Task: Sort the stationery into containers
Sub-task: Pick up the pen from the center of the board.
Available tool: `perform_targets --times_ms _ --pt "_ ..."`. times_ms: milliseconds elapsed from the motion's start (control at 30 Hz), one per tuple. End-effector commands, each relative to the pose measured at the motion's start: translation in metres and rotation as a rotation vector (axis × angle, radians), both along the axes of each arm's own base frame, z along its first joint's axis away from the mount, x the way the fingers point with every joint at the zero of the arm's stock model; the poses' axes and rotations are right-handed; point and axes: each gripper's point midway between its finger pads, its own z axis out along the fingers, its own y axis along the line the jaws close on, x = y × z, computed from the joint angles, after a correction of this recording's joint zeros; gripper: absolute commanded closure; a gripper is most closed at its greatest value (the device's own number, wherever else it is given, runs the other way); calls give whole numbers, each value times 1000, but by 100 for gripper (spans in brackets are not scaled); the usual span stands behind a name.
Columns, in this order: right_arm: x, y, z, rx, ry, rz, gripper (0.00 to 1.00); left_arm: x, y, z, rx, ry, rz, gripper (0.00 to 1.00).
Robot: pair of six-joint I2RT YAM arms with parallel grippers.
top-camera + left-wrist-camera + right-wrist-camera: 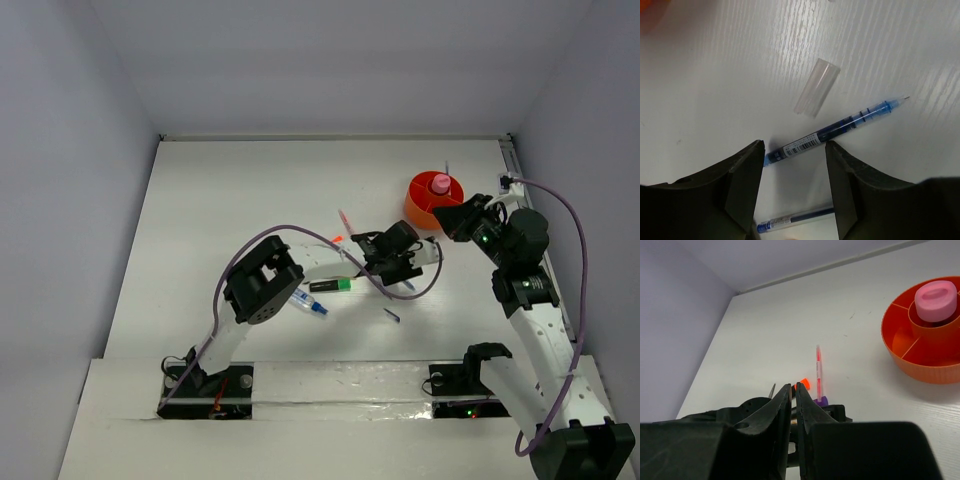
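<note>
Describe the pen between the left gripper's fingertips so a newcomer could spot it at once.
On the white table, look ahead of the open left gripper in its wrist view. The blue pen lies diagonally, tail between the fingertips. Unlike the second pen nearer the camera, it shows a bare fine tip and has a clear cap beside it.

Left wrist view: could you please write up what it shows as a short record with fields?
view: left wrist
left jaws: open, nothing gripped
pen: blue, uncapped, flat on the table, tip toward the upper right, rear end in the gap between the jaws
cap: clear, loose, lying just above the pen, a little apart from it
second pen: blue, only partly seen at the bottom edge between the jaws
table: white
</note>
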Motion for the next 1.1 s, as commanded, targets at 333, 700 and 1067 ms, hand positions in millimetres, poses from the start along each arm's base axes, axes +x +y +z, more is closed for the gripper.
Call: perform_targets --times_ms 333,700,1067 --pt "-1 -3 10 -8 -56 -19 85 -23 13 -31 81 104 -38 66" --pt "4 -7 1 -20 -26 -44 83 -43 22 -43 120 164 -30 78" --pt "5 -8 -2 -21 -20 -51 82 -76 32 -48 157 228 -52 89"
